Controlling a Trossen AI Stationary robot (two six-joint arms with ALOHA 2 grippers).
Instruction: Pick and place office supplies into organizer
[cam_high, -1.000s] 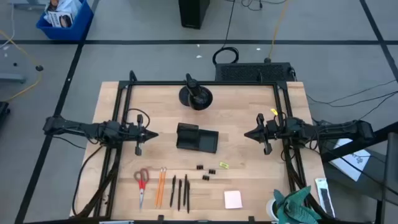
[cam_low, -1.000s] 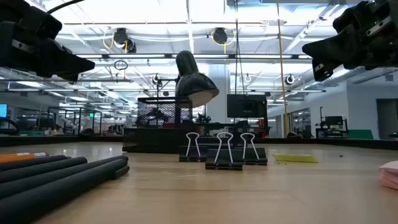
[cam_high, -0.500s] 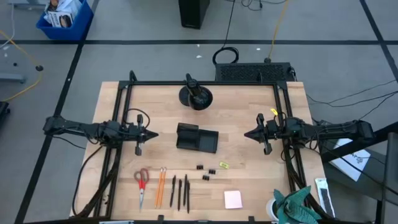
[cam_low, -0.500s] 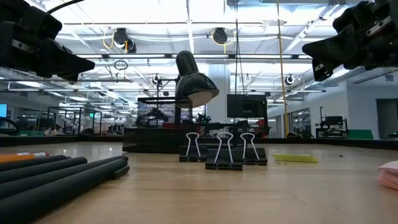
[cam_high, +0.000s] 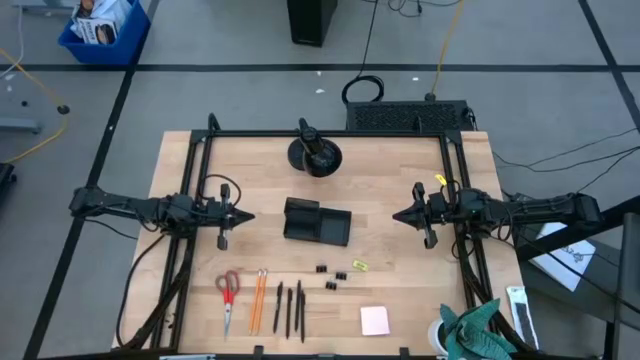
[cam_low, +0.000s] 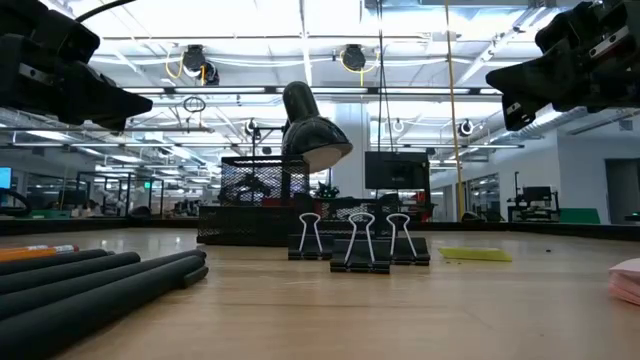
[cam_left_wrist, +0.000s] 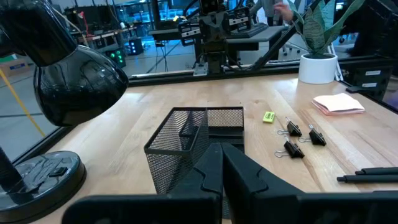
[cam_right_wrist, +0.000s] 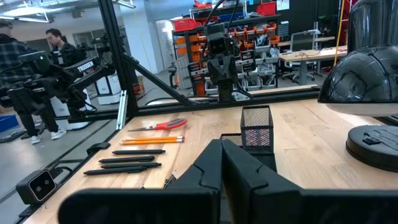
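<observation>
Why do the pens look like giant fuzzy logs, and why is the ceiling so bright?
In the low view the pens lie right by the lens, so they look huge and out of focus, while the binder clips farther off are sharp; the ceiling lights glare white. The high view is evenly lit.

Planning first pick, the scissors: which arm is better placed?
Left, likely. The scissors lie at the row's left end, on the side of the left claw, which hovers shut left of the organizer. The right claw, also shut, would have to cross over.

scissors (cam_high: 227, 289): I see red handles
pencils (cam_high: 257, 300): orange
organizer (cam_high: 317, 221): black mesh
sticky-note pad (cam_high: 374, 320): pink
table (cam_high: 400, 180): pale wood grain
</observation>
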